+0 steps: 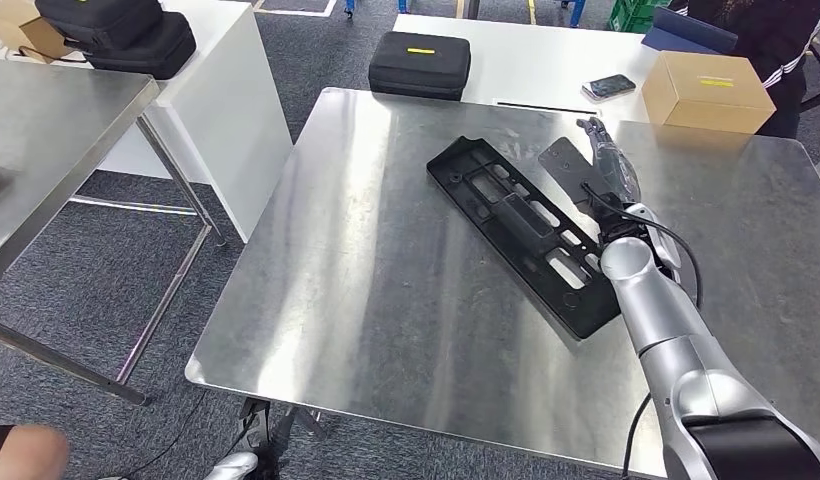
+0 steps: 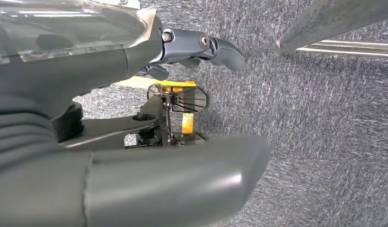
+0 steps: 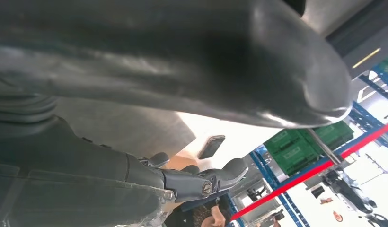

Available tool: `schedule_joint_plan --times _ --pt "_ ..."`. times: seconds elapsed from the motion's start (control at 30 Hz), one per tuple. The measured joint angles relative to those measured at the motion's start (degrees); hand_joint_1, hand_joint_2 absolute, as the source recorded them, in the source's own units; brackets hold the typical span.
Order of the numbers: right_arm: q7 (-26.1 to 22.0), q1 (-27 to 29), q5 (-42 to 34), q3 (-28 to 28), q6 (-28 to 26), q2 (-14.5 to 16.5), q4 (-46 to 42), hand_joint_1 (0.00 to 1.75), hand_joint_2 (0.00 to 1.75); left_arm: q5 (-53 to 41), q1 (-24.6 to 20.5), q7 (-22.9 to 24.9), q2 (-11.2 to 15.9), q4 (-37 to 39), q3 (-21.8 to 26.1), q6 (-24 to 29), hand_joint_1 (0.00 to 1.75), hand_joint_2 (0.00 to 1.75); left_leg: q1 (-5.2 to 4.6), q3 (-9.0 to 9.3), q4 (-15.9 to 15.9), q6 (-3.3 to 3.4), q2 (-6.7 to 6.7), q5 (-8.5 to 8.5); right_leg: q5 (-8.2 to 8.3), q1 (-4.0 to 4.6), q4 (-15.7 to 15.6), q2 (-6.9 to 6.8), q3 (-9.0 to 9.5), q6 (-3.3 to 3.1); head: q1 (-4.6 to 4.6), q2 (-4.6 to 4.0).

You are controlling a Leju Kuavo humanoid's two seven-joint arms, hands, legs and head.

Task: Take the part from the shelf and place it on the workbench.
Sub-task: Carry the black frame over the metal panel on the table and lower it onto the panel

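Steel bench point(image 1: 366, 300) held the black part point(image 1: 526, 230), flat and lying aslant, with my right hand point(image 1: 608, 165) beside its far end.

Nearest, my silver right arm point(image 1: 666, 340) came up over the bench's near right side, crossing the part's near end. My right hand lay past that, its fingers point(image 1: 592, 127) stretched forward and loose above the steel, gripping nothing; whether they touched the part's edge I could not tell. My left hand point(image 2: 149, 118) hung low over grey carpet point(image 2: 324, 142), its fingers point(image 2: 216, 47) apart and holding nothing. Farther off, on a white table point(image 1: 526, 60), sat a black case point(image 1: 420, 63), a phone point(image 1: 608, 87) and a cardboard box point(image 1: 706, 92).
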Motion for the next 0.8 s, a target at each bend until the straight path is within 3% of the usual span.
schedule_joint_plan --times 0.07,0.13,0.27,0.33,0.4,0.57,0.8 --pt "-0.12 0.16 -0.72 -0.01 0.44 0.04 -0.59 0.00 0.00 0.01 0.00 0.00 0.04 0.03 0.00 0.01 0.00 0.00 -0.01 -0.01 0.01 0.00 -0.02 0.00 0.00 -0.01 0.00 -0.01 0.01 0.00 -0.01 0.00" --pt "-1.19 0.54 -5.84 -0.30 4.48 0.19 -1.53 0.00 0.00 0.12 0.00 -0.02 0.10 0.07 0.00 0.00 0.00 0.00 -0.01 0.00 0.01 0.00 -0.03 0.00 0.00 -0.01 -0.01 -0.02 0.03 0.00 0.00 0.00" --pt "-3.42 3.79 -32.51 -0.30 19.17 0.25 -8.11 0.00 0.00 1.17 0.11 -0.74 0.33 0.23 0.00 0.02 0.00 0.00 -0.01 0.00 0.01 0.01 -0.04 -0.01 0.00 -0.01 0.00 -0.01 0.02 0.00 -0.02 0.00" --pt "-3.20 6.02 -44.24 0.88 22.44 0.04 -13.32 0.00 0.00 2.00 0.31 -1.54 0.54 0.27 0.00 0.11 0.00 0.00 0.00 0.00 0.01 0.00 -0.04 -0.01 -0.01 0.00 -0.01 -0.01 0.00 0.00 -0.02 0.00" --pt "-3.05 8.06 -51.15 2.31 23.30 -0.25 -18.32 0.00 0.00 2.71 0.68 -2.28 0.71 0.27 0.00 0.28 0.00 0.00 0.01 -0.01 0.00 -0.01 -0.05 -0.02 -0.02 0.02 -0.01 -0.01 -0.01 -0.02 -0.01 0.00" --pt "-4.48 13.65 -56.66 4.80 22.76 -0.96 -29.62 0.00 0.00 3.79 1.69 -3.32 1.03 0.23 0.00 0.93 0.00 0.00 -0.06 -0.05 0.18 0.16 -0.07 -0.23 -0.03 -0.11 -0.09 -0.02 0.04 -0.01 -0.02 0.00" --pt "-7.70 22.73 -58.06 6.10 22.58 -1.99 -43.95 0.00 0.00 4.90 2.53 -3.34 1.56 0.07 0.01 0.83 0.00 0.00 -0.03 0.27 -0.09 1.31 0.13 0.16 -0.14 -0.19 -0.07 0.01 0.18 0.53 -0.03 0.00"
